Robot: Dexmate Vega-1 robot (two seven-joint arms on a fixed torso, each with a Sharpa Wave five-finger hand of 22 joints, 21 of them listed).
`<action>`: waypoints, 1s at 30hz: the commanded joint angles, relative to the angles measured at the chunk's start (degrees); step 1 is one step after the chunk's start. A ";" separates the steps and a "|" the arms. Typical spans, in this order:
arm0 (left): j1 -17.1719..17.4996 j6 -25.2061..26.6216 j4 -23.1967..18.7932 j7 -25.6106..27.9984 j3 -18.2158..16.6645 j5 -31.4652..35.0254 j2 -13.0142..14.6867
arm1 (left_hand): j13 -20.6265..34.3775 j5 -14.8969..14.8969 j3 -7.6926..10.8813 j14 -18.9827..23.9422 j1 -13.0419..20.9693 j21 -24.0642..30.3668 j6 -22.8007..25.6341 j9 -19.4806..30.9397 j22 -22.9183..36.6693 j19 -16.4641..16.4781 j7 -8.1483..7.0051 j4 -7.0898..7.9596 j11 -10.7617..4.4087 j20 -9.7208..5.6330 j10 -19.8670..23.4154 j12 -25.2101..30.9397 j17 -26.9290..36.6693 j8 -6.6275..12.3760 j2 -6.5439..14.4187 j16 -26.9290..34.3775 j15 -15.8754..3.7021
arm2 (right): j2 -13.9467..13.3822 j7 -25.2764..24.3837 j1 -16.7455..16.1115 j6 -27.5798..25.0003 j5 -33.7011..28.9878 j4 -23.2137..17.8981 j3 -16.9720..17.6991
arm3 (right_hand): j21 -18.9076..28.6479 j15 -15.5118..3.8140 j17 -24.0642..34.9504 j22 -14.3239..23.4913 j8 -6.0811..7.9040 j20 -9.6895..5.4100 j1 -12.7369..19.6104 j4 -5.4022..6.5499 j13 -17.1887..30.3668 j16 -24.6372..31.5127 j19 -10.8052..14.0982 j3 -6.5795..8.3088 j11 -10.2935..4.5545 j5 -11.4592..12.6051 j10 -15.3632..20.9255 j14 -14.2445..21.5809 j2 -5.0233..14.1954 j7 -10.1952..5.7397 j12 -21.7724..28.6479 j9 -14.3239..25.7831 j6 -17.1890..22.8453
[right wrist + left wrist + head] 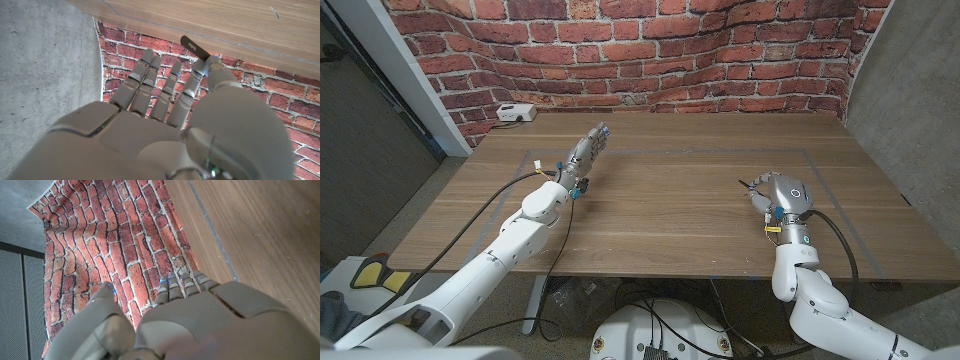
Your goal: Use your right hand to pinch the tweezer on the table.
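- The right hand (782,194) is over the right part of the bench (660,215), raised off the wood, and it pinches the tweezer (196,49) between the thumb and a neighbouring finger.
- In the right wrist view the other fingers (145,75) reach out nearly straight, side by side, and touch nothing.
- The tweezer is a thin dark strip with a narrow rounded tip; that tip sticks out past the pinching fingertips, seen against the wood of the bench.
- In the head view the tweezer (748,185) is only a small dark sliver at the left of the right hand's fingers, too small to tell more of its shape.
- The left hand (588,152) is held above the far left part of the bench, its fingers straight and close together, pointing toward the wall, with nothing in them.
- Thin pale lines on the wood mark out a large rectangle; the right hand sits inside its right end, near the right line.
- The bench's right edge and the grey wall beyond it are some way from the right hand, and the near edge is no further off.
- A wide bare stretch of wood lies between the two hands, which are well apart.
- A small white box (516,114) rests at the far left corner of the bench, against the wall.
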 commanded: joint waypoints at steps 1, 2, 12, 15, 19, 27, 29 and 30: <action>0.01 0.04 -0.20 -0.01 -0.10 -0.03 0.17 | 0.19 -0.04 -0.16 0.42 0.52 0.06 0.24 0.16 0.34 -0.23 0.03 -0.14 -0.19 0.40 -0.05 -0.08 0.18 -0.08 -0.13 -0.14 -0.25 | 0.73 -1.23 -0.30 1.60 -0.28 0.98 0.67 | 0.29 -3.55 0.12 0.32 0.73 -1.29 0.81 -0.18 0.05 0.03 0.59 0.57 -0.17 -0.14 0.98 0.84 0.22 0.41 0.38 0.17 1.16; -0.02 0.01 -0.15 -0.04 -0.10 -0.05 0.15 | 0.19 -0.04 -0.17 0.42 0.52 0.05 0.23 0.16 0.34 -0.26 0.02 -0.14 -0.15 0.40 -0.04 -0.08 0.18 -0.09 -0.13 -0.13 -0.26 | 0.72 -1.35 -0.33 1.81 -0.32 1.08 0.70 | 0.37 -3.48 0.11 0.33 0.75 -1.35 0.84 -0.17 0.05 0.00 0.77 0.58 -0.15 -0.14 1.18 0.88 0.21 0.43 0.42 0.17 1.25; -0.48 -0.10 0.58 -0.48 0.00 -0.19 -0.09 | 0.19 -0.04 -0.23 0.26 0.52 0.05 0.21 0.16 0.34 -0.28 0.01 -0.13 -0.04 0.43 -0.06 -0.08 0.18 -0.10 -0.12 -0.19 -0.23 | 1.39 -2.34 -0.62 2.75 -0.54 1.72 1.06 | 0.81 -4.16 0.12 0.38 1.18 -1.90 1.14 -0.16 0.03 0.14 1.69 0.75 -0.30 -0.12 2.54 2.01 0.27 0.58 0.63 0.15 2.52; -0.57 -0.10 0.77 -0.55 0.00 -0.25 -0.15 | 0.20 -0.04 -0.25 0.28 0.52 0.03 0.21 0.16 0.34 -0.33 0.05 -0.13 0.00 0.44 -0.13 -0.11 0.18 -0.11 -0.11 -0.18 -0.32 | 1.52 -2.42 -0.75 2.68 -0.73 1.71 1.07 | 0.90 -4.06 0.13 0.39 1.25 -1.94 1.17 -0.13 0.03 0.15 1.84 0.77 -0.39 -0.12 2.78 2.21 0.27 0.49 0.65 0.14 2.73; -0.66 -0.12 0.99 -0.64 -0.04 -0.34 -0.17 | 0.20 -0.04 -0.27 0.30 0.53 0.03 0.22 0.16 0.34 -0.34 0.06 -0.13 -0.05 0.46 -0.13 -0.11 0.18 -0.10 -0.09 -0.17 -0.28 | 1.50 -2.46 -0.92 2.90 -0.85 1.67 1.16 | 0.93 -4.17 0.13 0.41 1.15 -1.91 1.20 -0.14 0.03 0.13 1.86 0.77 -0.54 -0.13 2.88 2.37 0.19 0.20 0.61 0.12 2.59; -0.80 -0.24 1.53 -0.79 0.01 -0.41 -0.33 | 0.20 -0.04 -0.30 0.32 0.54 0.03 0.15 0.17 0.34 -0.35 -0.03 -0.13 -0.09 0.46 -0.16 -0.11 0.18 -0.13 -0.07 -0.15 -0.24 | 1.36 -1.66 -0.96 2.72 -1.14 1.38 1.10 | 0.97 -4.00 0.12 0.43 0.87 -1.88 1.22 -0.13 0.02 0.00 1.84 0.76 -0.78 -0.15 2.86 2.48 0.03 -0.20 0.42 0.07 2.08; -0.91 -0.27 1.71 -0.92 0.01 -0.50 -0.39 | 0.20 -0.04 -0.32 0.30 0.55 0.02 0.19 0.17 0.34 -0.39 0.01 -0.13 -0.10 0.50 -0.20 -0.13 0.18 -0.12 -0.07 -0.16 -0.24 | 1.18 -1.22 -0.99 2.91 -0.92 1.17 1.19 | 0.94 -3.88 0.13 0.44 0.77 -1.79 1.14 -0.07 0.02 -0.06 1.72 0.72 -0.83 -0.18 2.80 2.42 -0.01 -0.19 0.35 0.06 1.89; -0.97 -0.33 1.82 -0.98 0.02 -0.49 -0.42 | 0.20 -0.04 -0.32 0.33 0.55 0.02 0.19 0.17 0.34 -0.39 0.01 -0.13 -0.11 0.50 -0.20 -0.13 0.18 -0.12 -0.07 -0.15 -0.27 | 1.18 -1.16 -1.01 3.05 -0.78 1.15 1.29 | 0.93 -3.74 0.13 0.44 0.72 -1.75 1.12 -0.06 0.02 -0.13 1.66 0.71 -0.86 -0.19 2.74 2.32 -0.04 -0.27 0.29 0.05 1.82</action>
